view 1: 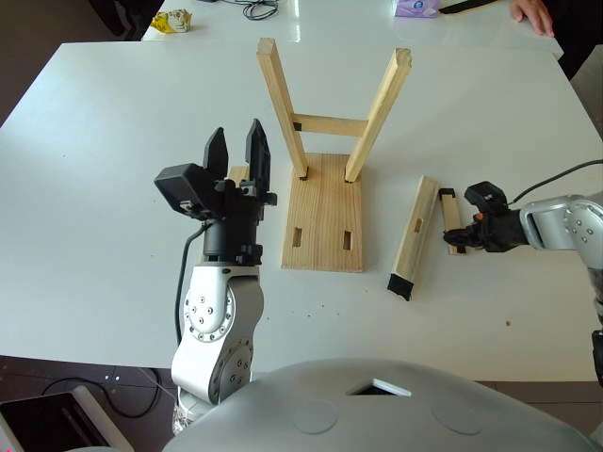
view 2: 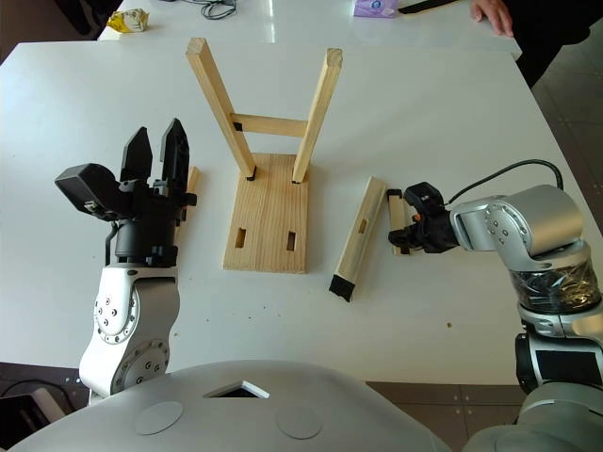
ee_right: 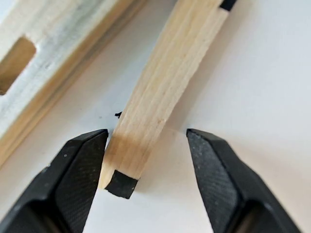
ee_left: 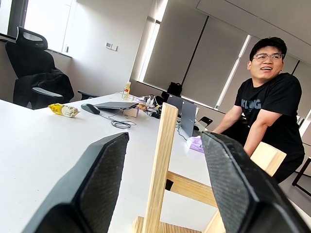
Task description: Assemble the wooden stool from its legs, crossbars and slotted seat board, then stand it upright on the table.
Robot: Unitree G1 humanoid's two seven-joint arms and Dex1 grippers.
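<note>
Seat board (view 1: 323, 226) holds two legs (view 1: 282, 108); left gripper (view 1: 236, 151) spread, right gripper (ee_right: 147, 138) spread around a crossbar (ee_right: 163, 87).

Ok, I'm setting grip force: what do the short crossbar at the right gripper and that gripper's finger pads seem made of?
Crossbar: pale bare-looking wood, lengthwise grain lines showing; its black end tip could be paint or plastic. Finger pads: black, matte, finely dotted texture, probably rubber, though I can't be sure.

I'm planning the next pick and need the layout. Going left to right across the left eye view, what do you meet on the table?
left gripper → seat board → loose leg → crossbar → right gripper
</note>
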